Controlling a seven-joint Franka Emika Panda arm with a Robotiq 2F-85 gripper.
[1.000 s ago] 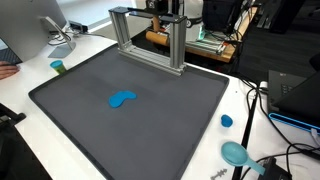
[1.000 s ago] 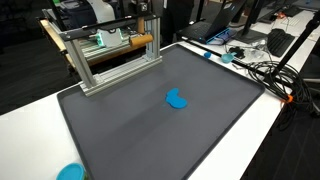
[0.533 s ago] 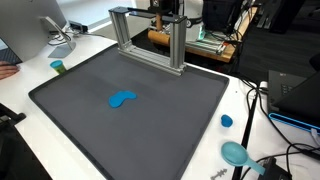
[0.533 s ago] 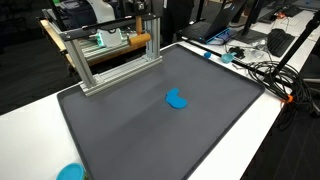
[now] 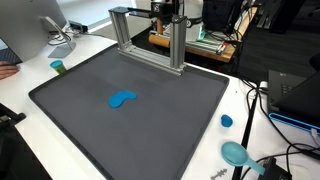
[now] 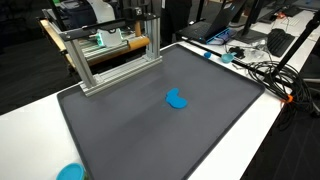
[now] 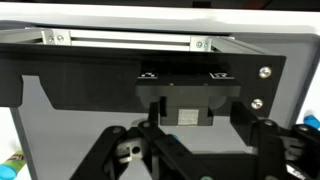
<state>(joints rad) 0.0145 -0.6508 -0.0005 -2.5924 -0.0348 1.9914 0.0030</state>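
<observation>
Only the arm and the wooden roller tool have shifted since a second ago. The gripper (image 6: 150, 17) has slid a touch sideways up by the aluminium frame (image 5: 180, 45), and everything on the bench (image 5: 240, 95) sits where it was.

In the wrist view the jaws stand apart with the tool's black block between them, and it's letting go. The frame stands at the far edge of the dark mat (image 5: 180, 125). The gripper hangs close by its top bar, can't tell if it's touching.

Progress-wise I'd say it's well along: the roller tool is being let go, and the blue blob (image 5: 122, 98) lies flattened mid-mat, well apart from the gripper.

Loads of open mat to move over. Stuff to mind: the frame's posts right beside the gripper, the small blue cap (image 5: 227, 121) and teal scoop (image 5: 238, 152) off the mat's right edge, and the cables (image 5: 262, 105) beyond.
</observation>
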